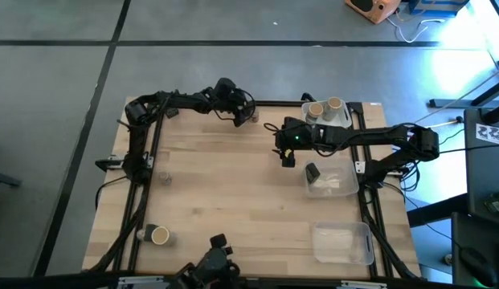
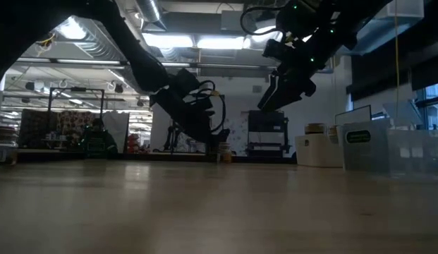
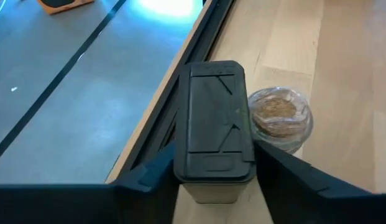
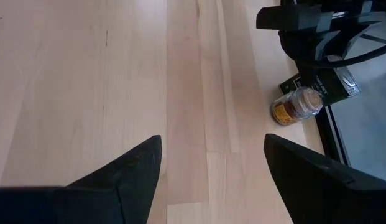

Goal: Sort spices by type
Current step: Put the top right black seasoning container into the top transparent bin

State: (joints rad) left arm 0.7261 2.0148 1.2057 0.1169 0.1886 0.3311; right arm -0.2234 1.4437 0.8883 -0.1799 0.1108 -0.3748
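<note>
Spices are spread over the wooden surface (image 1: 233,185). At its far edge the left pincer (image 3: 214,180) is seen with its two fingers set against the sides of a dark grey blocky container (image 3: 214,121); the fingers touch it, though whether it is firmly clamped cannot be told. A small round jar (image 3: 281,118) of brownish spice stands just beside that block, touching or nearly touching it, next to the black frame rail (image 3: 174,106). The right pincer (image 4: 211,171) hangs above bare wood near the middle of the far half, its fingers apart and nothing between them. Two tan-topped jars (image 1: 325,107) sit in a white tray (image 1: 345,119) at the far right corner. Another dark block (image 1: 312,172) lies in a clear tray (image 1: 341,185) beside it. A tan-topped jar (image 1: 159,235) stands at the near left edge.
</note>
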